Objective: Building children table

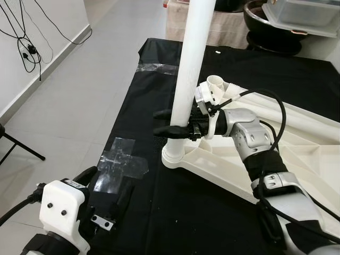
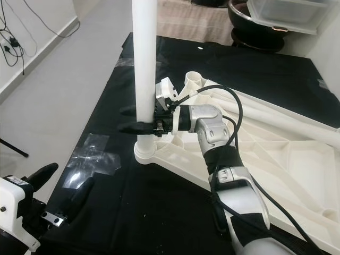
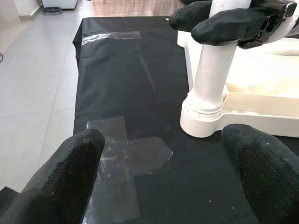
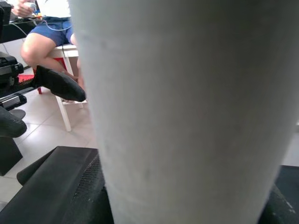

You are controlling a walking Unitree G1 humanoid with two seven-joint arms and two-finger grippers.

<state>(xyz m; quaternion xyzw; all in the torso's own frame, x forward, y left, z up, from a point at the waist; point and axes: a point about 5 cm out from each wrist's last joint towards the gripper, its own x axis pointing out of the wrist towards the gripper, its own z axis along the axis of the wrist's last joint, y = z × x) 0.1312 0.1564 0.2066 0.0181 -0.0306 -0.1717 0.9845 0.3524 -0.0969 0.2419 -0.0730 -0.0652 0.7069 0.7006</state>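
A white table leg [image 1: 191,64] stands upright in a corner socket [image 1: 172,154] of the white tabletop [image 1: 297,154], which lies upside down on a black cloth. My right gripper [image 1: 162,122] is shut on the leg just above the socket, one black finger on each side; the leg [image 4: 187,107] fills the space between its fingers. My left gripper [image 1: 106,186] hovers low over the cloth near its front left edge, open and holding nothing. Looking along its fingers [image 3: 65,182], I see the socket [image 3: 203,123] and leg ahead.
Clear tape patches [image 1: 119,162] stick to the black cloth [image 1: 159,223]. Another open socket [image 1: 217,82] rises behind my right wrist. A white tube [image 2: 276,114] lies across the tabletop. A dark bowl and plastic bin [image 1: 276,26] sit at the back right. A seated person [image 4: 46,28] is nearby.
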